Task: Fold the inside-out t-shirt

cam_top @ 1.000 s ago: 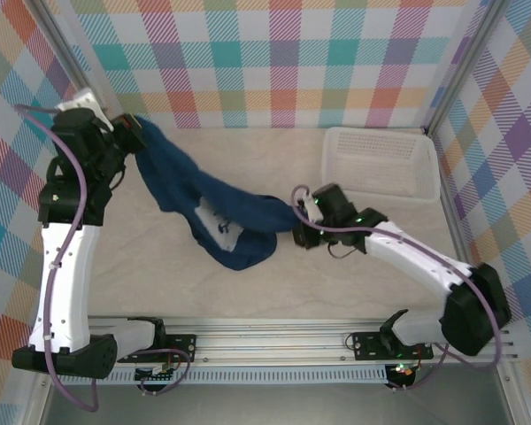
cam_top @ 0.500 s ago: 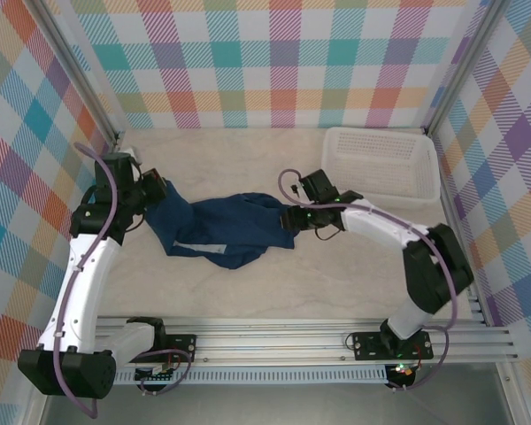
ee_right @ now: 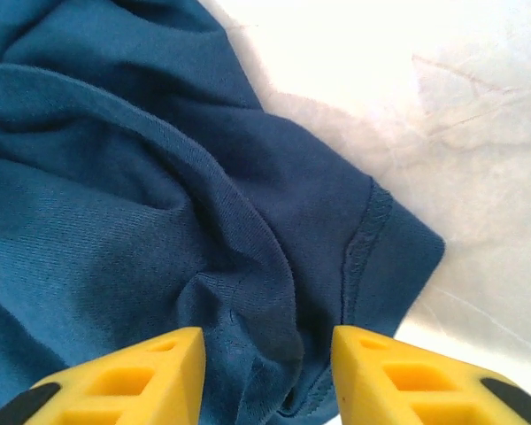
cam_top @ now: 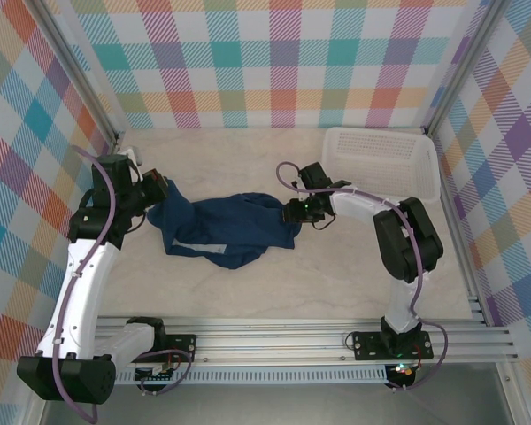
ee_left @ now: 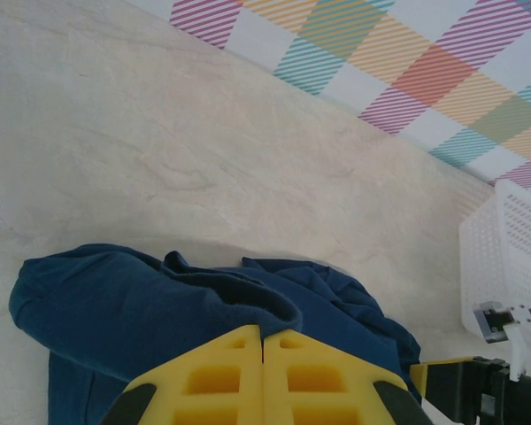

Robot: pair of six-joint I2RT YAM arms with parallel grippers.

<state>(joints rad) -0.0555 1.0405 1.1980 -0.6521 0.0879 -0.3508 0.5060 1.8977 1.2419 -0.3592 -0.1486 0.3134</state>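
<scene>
Table [cam_top: 248, 292]: open room on the near side of the cloth. T-shirt [cam_top: 230, 232] lies bunched left of centre, long axis left–right between both arms. Left gripper [cam_top: 157, 193] at its left end, jaws pressed together on cloth. Right gripper [ee_right: 261, 372] at its right end, jaws spread astride the sleeve hem [ee_right: 363, 248], not pinching.

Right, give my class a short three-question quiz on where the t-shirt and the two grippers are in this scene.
1. True or false: the t-shirt lies inside the white basket.
2. The right gripper has its fingers: A) shut tight, B) apart with cloth between, C) around the basket.
3. Which gripper is shut on the t-shirt's left end?
Key: 1 false, it lies on the table, left of the basket; 2 B; 3 the left gripper.
</scene>
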